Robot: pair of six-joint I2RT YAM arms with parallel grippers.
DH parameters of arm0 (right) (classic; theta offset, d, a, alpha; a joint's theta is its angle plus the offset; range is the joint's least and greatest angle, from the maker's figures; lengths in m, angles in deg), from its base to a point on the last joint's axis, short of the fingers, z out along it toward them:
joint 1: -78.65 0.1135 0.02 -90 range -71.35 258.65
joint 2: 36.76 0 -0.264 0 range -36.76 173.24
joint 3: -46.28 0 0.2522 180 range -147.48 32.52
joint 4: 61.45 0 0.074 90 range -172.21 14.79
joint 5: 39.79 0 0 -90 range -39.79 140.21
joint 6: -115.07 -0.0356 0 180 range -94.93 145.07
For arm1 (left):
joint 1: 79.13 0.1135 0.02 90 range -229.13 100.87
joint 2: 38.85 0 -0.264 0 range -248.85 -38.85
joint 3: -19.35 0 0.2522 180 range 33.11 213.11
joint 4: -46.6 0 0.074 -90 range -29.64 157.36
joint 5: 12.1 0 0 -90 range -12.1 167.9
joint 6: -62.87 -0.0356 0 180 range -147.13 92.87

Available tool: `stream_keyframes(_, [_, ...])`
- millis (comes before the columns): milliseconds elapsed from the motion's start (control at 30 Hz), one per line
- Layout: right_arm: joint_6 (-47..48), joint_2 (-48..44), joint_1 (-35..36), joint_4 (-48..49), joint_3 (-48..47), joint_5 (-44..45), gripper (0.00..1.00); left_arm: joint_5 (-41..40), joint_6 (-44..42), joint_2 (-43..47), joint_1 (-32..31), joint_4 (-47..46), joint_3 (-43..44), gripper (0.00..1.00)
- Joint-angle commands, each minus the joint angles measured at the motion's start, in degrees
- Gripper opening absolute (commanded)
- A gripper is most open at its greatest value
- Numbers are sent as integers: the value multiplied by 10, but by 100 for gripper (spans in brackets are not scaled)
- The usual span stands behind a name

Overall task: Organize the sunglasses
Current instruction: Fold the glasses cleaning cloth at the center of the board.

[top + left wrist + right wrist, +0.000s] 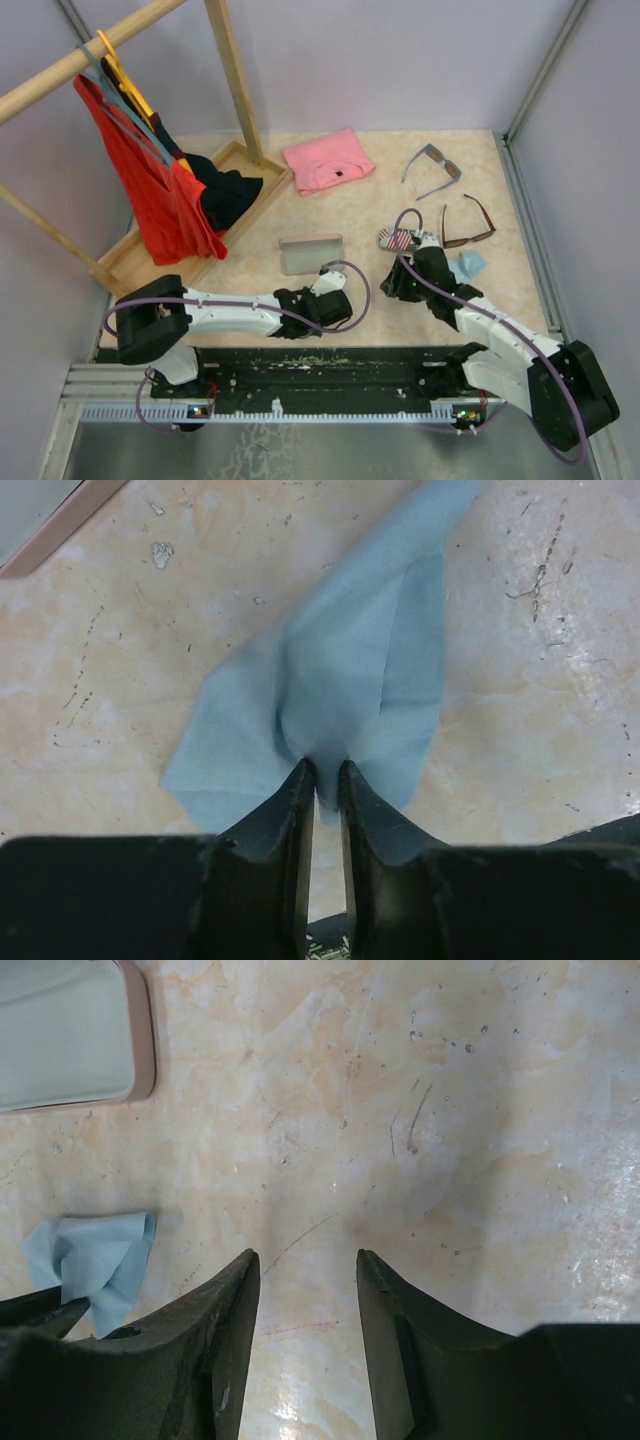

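Observation:
The grey-blue sunglasses (pixel 432 168) lie at the back right, temples unfolded. Nearer, the brown sunglasses (pixel 468 225) rest on the table, also unfolded. Neither gripper touches them. My left gripper (pixel 345 303) (pixel 322 770) sits low over the table's middle, shut on a fold of a light blue cloth (pixel 350 670). That cloth (pixel 95 1260) also shows at the left of the right wrist view. My right gripper (pixel 392 287) (pixel 308 1255) hangs open over bare table, nothing between its fingers (pixel 235 1300).
An open pink-rimmed case (pixel 311 253) (pixel 70 1030) lies mid-table. A flag-patterned case (pixel 397 239) and a second blue cloth (pixel 467 266) lie beside my right arm. A pink shirt (pixel 328 160) is at the back. A wooden tray (pixel 130 262) with a clothes rack and hanging garments fills the left.

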Motion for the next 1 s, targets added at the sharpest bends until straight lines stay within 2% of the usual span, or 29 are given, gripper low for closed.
stream_keyframes(0, [3, -22, 4, 1, -8, 3, 44, -15, 7, 4, -3, 5, -8, 19])
stream_keyframes(167, [8, -45, 4, -13, -12, -5, 44, -15, 10, 28, -4, 22, -2, 8])
stream_keyframes(333, [27, -74, 4, 6, -4, -88, 44, 21, 14, 88, -3, 14, -9, 1])
stream_keyframes(500, [37, -100, 8, 37, 18, -142, 45, 37, 31, 150, 7, -11, -44, 1])
stream_keyframes(667, [46, -94, 26, 46, 17, -158, 46, 89, 28, 193, 66, -51, -100, 0])
stream_keyframes(833, [56, -60, 69, 65, 4, -149, 48, 152, 20, 225, 126, -79, -157, 0])
stream_keyframes(967, [73, -23, 104, 123, 0, -131, 49, 162, 14, 232, 153, -82, -177, 0])
